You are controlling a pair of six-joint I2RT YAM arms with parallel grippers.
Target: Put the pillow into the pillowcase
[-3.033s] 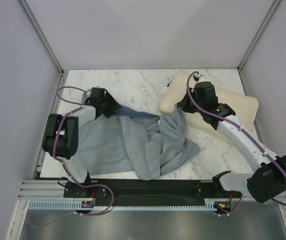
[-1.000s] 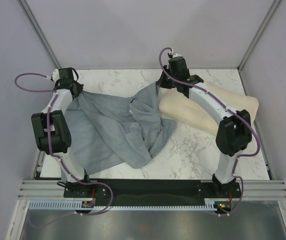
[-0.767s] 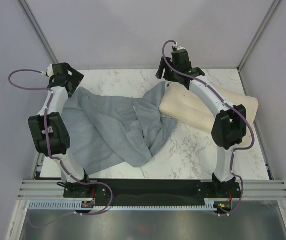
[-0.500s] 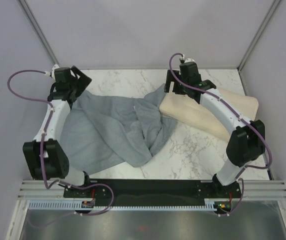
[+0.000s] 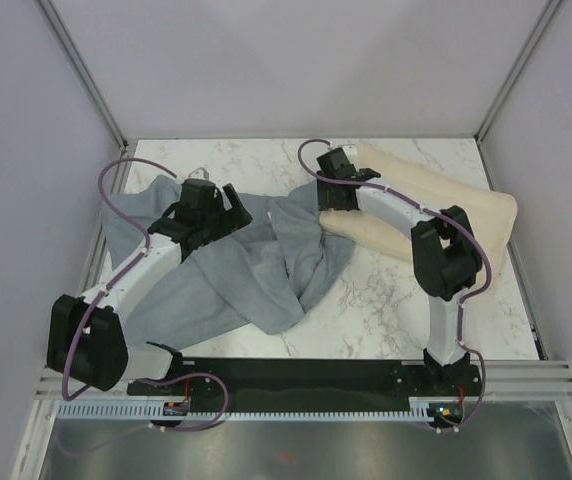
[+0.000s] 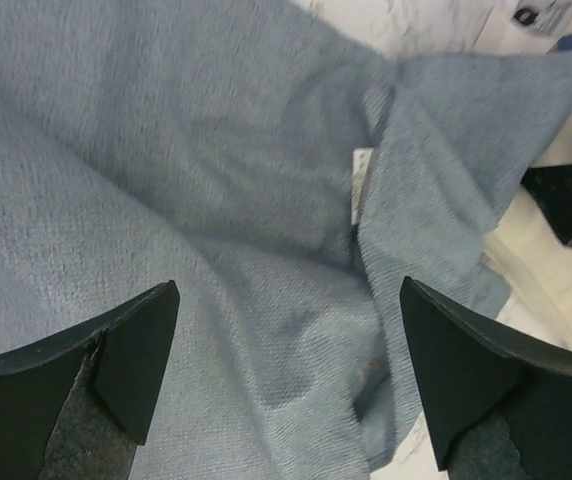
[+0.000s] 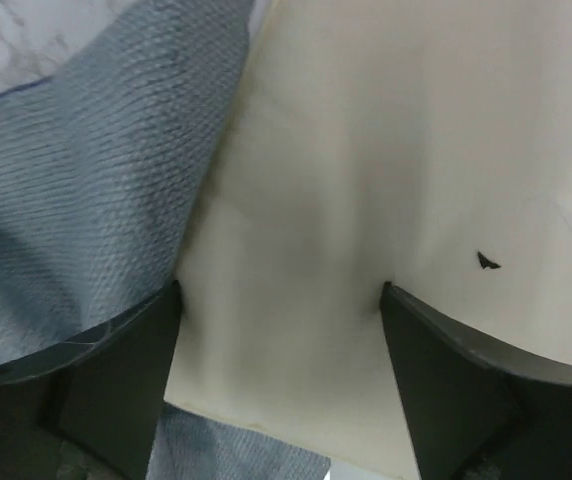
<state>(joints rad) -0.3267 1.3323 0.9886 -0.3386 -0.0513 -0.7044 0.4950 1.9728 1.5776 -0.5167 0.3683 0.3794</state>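
Marble-patterned and pale, the bench point(image 5: 391, 290) carries the cream pillow point(image 5: 446, 205) slantwise across its far right corner, bare and wholly outside the pillowcase point(image 5: 236, 270). That cover lies crumpled over the left and middle with its paler grey-blue side up, and one fold touches the pillow's left end. The right hand point(image 7: 281, 310) hangs over that end with its fingers spread wide and nothing between them; whether the tips press the stuffing cannot be told. The left hand point(image 6: 286, 330) is just as wide and empty above the rumpled cloth, near a small white tag point(image 6: 361, 185) sewn into a seam. Nothing is gripped, so the step appears to be a fresh hold on both items, and the task looks barely begun. Doing it well probably means the left hand pinching only one layer at the cover's mouth, which the folds hide here, so the opening gapes rather than being clamped shut. The right hand would then take the pillow by its end rather than its middle and feed it in lengthwise. Purple cables point(image 5: 116, 190) loop from the arms. Plain lilac-grey walls point(image 5: 296, 60) and metal corner posts point(image 5: 81, 70) close in the stall.
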